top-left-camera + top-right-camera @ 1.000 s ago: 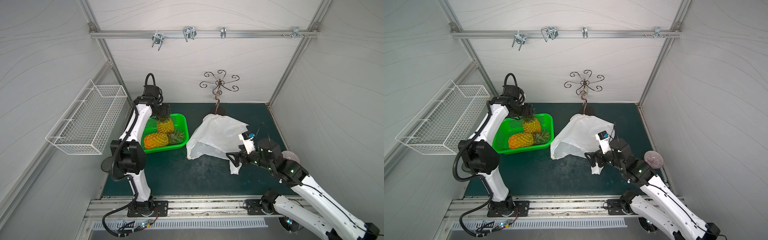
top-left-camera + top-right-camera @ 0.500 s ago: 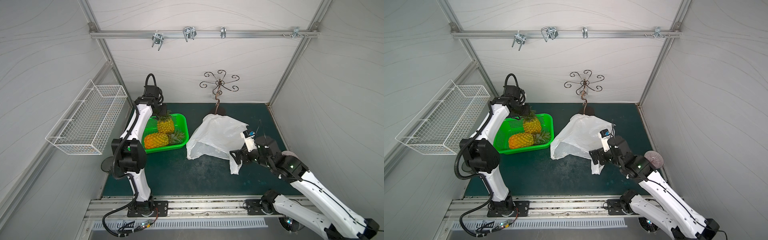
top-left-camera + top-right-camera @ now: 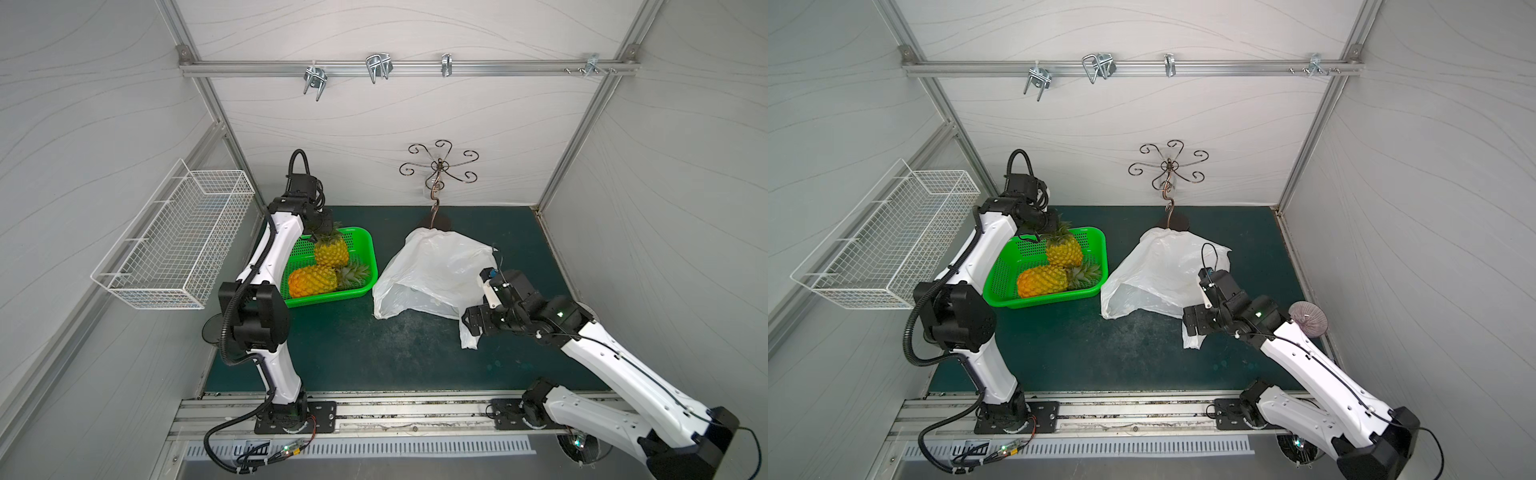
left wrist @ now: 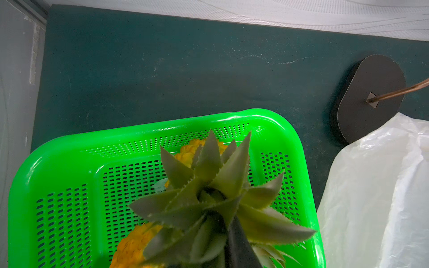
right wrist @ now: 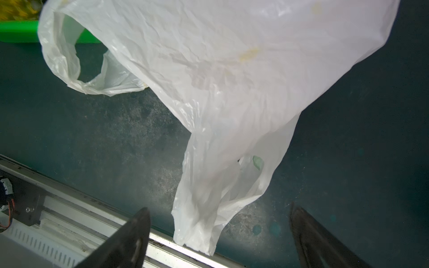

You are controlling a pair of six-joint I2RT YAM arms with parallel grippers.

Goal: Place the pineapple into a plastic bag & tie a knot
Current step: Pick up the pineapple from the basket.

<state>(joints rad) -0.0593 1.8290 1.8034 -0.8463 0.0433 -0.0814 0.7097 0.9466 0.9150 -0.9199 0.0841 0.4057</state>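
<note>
Standing at the front rail, I see the left gripper [image 3: 326, 232] down on the leafy crown of the upright pineapple [image 3: 331, 251] in the green basket [image 3: 328, 298]. From the left wrist view, one dark finger [image 4: 236, 241] is buried among the leaves and the other is hidden by them. The jaws look pinched narrow on the crown. A second pineapple [image 3: 312, 280] lies on its side just beside the first, in the same basket.

The plastic bag [image 3: 440, 266] sits on the dark green counter [image 3: 374, 353], near the basket but apart from it. Its far end peaks up at the foot of the curly metal hook stand [image 3: 436, 166]; whether it hangs from the stand I cannot tell. The bag's mouth gapes toward the front of the counter.

One handle loop [image 3: 469, 338] trails toward the front of the counter. The right gripper [image 3: 473, 322] hovers at that loop. In the right wrist view its jaws stand wide, with the loop drooping between them and neither finger pressing the plastic.

A white wire basket [image 3: 174, 237] hangs on the left wall.
</note>
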